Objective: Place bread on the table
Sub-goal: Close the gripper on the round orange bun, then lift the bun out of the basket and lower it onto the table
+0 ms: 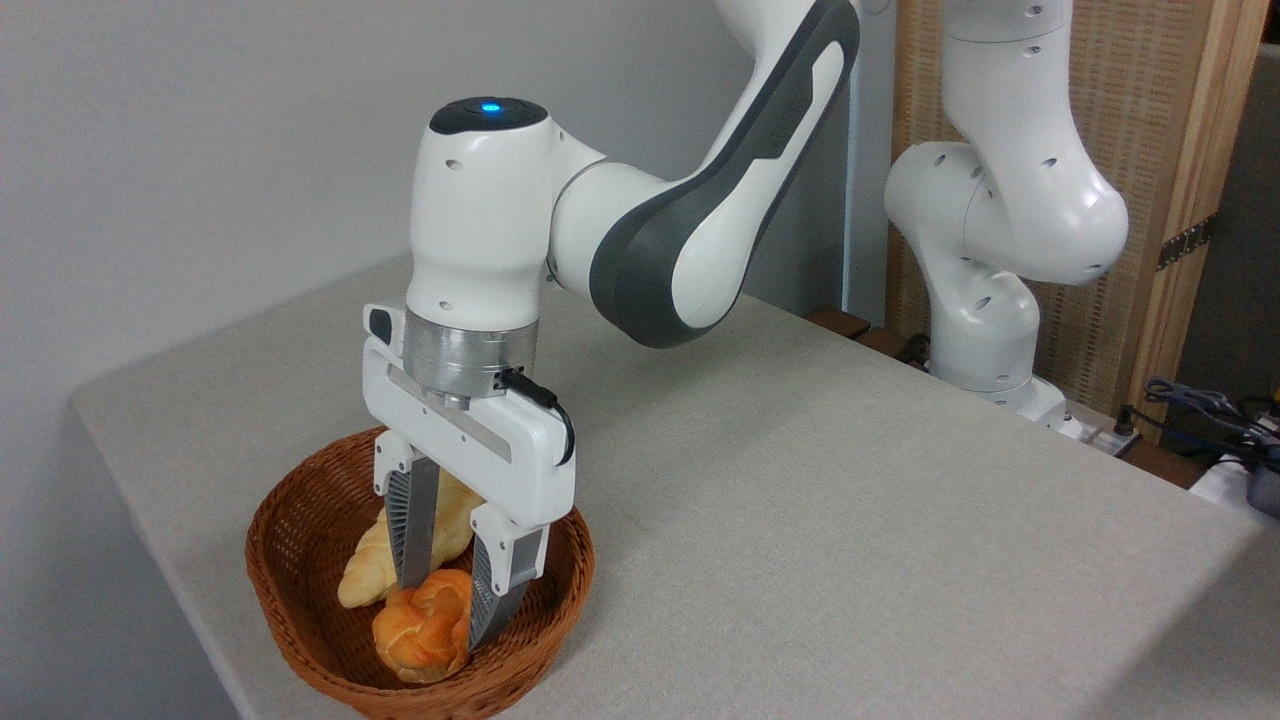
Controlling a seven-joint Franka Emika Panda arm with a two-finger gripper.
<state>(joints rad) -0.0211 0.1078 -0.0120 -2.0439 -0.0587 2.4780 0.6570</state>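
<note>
The bread (425, 630), a small orange-golden knotted bun, sits low at the front of a brown wicker basket (290, 520). My gripper (441, 614) points straight down into the basket with its two fingers (415, 530) open on either side of the bun, not yet shut on it. I cannot tell whether the bun still touches the basket floor. The table (800, 520) has a light grey-beige cloth-like top, and the basket stands near its front left corner.
A longer pale-yellow braided loaf (365, 575) lies in the basket behind the bun, partly hidden by my fingers. The arm's base (990, 350) stands at the table's far right edge, with cables (1200, 405) beyond it. A grey wall runs behind.
</note>
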